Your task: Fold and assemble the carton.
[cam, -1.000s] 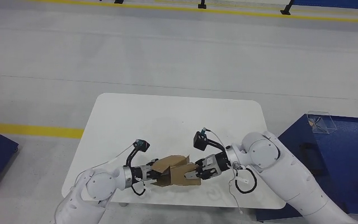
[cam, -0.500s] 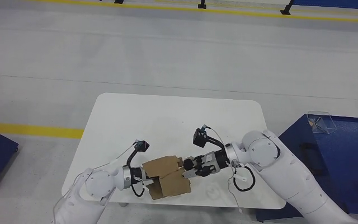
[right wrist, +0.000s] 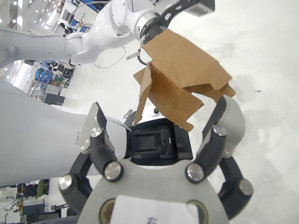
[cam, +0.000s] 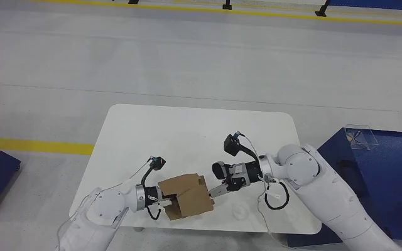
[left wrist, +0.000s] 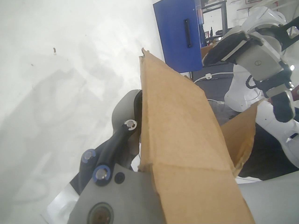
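The brown carton [cam: 186, 196] is partly opened into a box shape and sits tilted near the table's front edge. My left gripper [cam: 164, 199] is shut on its left panel. In the left wrist view one grey finger [left wrist: 127, 109] presses against the carton's panel [left wrist: 177, 129]; the other finger is hidden behind the cardboard. My right gripper [cam: 215, 187] stands open just right of the carton. In the right wrist view the right gripper [right wrist: 161, 115] faces the carton [right wrist: 184, 71], whose loose end flaps hang between the spread fingers. I cannot tell whether they touch.
The white table [cam: 188, 132] has free room behind and to the left of the carton. A blue cabinet [cam: 370, 163] with a clear plastic box [cam: 360, 135] stands off the table's right side. The front table edge lies close below the carton.
The carton went from partly folded between both my grippers to wider open in my left gripper alone. My right gripper let go of its flap, opened and drew back slightly to the right.
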### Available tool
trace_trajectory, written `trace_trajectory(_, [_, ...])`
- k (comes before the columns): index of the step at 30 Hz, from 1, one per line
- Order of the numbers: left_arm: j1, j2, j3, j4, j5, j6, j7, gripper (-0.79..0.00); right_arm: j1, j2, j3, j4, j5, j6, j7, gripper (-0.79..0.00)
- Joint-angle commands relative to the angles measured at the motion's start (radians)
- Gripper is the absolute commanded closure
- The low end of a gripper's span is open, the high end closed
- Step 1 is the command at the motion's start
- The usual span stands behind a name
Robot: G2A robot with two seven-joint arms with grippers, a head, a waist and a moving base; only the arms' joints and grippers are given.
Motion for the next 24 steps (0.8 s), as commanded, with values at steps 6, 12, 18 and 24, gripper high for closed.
trace_trajectory(6, [-0.153,-0.038,0.046,0.26,-0.694,0.42,-0.285,0.0,-0.122,0.024,0.144,-0.069,-0.094,0.029,-0.243,-0.785])
trace_trajectory(12, [-0.237,-0.065,0.13,0.374,-0.747,0.476,-0.299,0.0,-0.145,0.026,0.161,-0.074,-0.068,0.031,-0.265,-0.785])
trace_trajectory(18, [-0.221,-0.064,0.128,0.356,-0.755,0.471,-0.276,0.0,-0.154,0.026,0.149,-0.076,-0.089,0.068,-0.234,-0.785])
trace_trajectory(24, [-0.18,-0.058,0.083,0.298,-0.783,0.321,-0.27,0.0,-0.151,0.02,0.129,-0.064,-0.211,0.116,-0.264,-0.785])
